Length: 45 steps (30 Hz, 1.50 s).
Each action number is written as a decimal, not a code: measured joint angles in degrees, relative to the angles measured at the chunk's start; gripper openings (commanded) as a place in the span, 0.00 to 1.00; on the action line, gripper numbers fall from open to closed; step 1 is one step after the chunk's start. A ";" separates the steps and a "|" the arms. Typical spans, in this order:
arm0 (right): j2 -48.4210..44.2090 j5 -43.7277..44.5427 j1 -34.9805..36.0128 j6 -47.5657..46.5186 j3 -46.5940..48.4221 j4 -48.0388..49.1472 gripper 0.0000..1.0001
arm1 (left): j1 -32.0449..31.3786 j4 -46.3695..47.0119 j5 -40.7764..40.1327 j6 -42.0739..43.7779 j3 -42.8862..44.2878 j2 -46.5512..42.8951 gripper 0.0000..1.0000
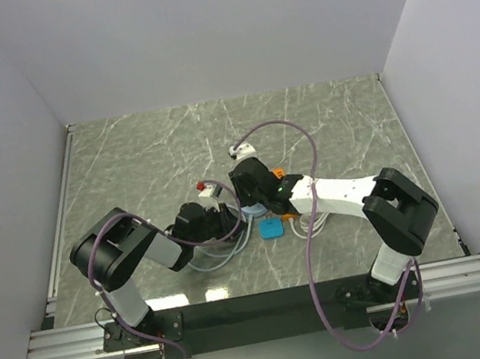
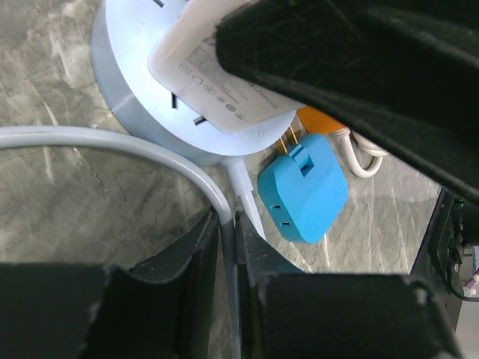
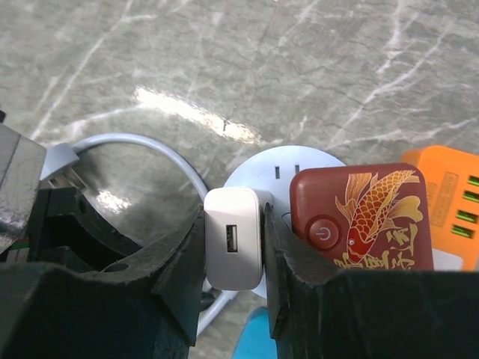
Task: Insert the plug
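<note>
1. The white charger plug [image 3: 233,254] is clamped between the two black fingers [image 3: 187,262] of the right gripper [image 3: 234,217]. It is pressed on both long sides, and its USB port is turned towards the camera at the lower centre of the right wrist view
2. The plug is held at the lower rim of the round socket [image 3: 288,161], a pale disc whose slots are seen just above it. Whether the prongs are seated in any slot cannot be told
3. In the left wrist view the plug is seen at the top centre with its printed label side shown. It lies across the face of the socket, and its upper right part is covered by the right arm's black fingers
4. The left gripper [image 2: 227,224] is closed on the grey cable [image 2: 112,138] — the cable curves in from the left edge and passes down between the two fingers at the lower centre
5. A blue adapter [image 2: 303,187] is seen flat on the marble-patterned table [image 1: 170,145], just to the lower right of the socket
6. A red unit [image 3: 363,217] bearing a fish drawing and a round power button is seen immediately right of the plug, and an orange power strip [image 3: 449,194] is cut off by the right edge
7. In the top view both grippers are brought close together near the centre of the frame — the left arm reaches in from the lower left, the right arm from the lower right
</note>
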 measured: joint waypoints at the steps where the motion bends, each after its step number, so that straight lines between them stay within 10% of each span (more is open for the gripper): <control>1: 0.00 -0.28 0.00 0.24 -0.48 1.07 0.00 | 0.04 0.04 0.00 -0.02 -0.02 0.00 0.18; 15: -0.76 -0.87 0.09 2.49 1.01 0.09 0.00 | 0.44 -0.57 -0.52 0.15 -1.03 -1.42 0.18; 21: -2.03 0.68 1.36 3.28 4.13 -9.42 0.34 | 0.37 -2.49 -0.68 0.72 -1.03 -2.60 0.18; 26: -3.17 0.15 3.34 3.89 4.90 -18.78 0.90 | 0.22 -3.69 -1.75 1.38 -1.03 -3.76 0.18; 36: -8.31 1.77 4.33 3.87 4.90 -24.30 0.94 | 0.22 -6.45 -4.57 2.62 -1.64 -9.70 0.22; 40: -13.81 2.78 3.41 3.58 4.87 -23.71 0.95 | 0.24 -9.40 -7.26 3.50 -1.73 -13.53 0.37; 45: -21.31 2.73 -2.29 2.69 2.97 -19.32 0.96 | 1.88 -14.82 -11.91 5.14 -1.64 -20.02 0.79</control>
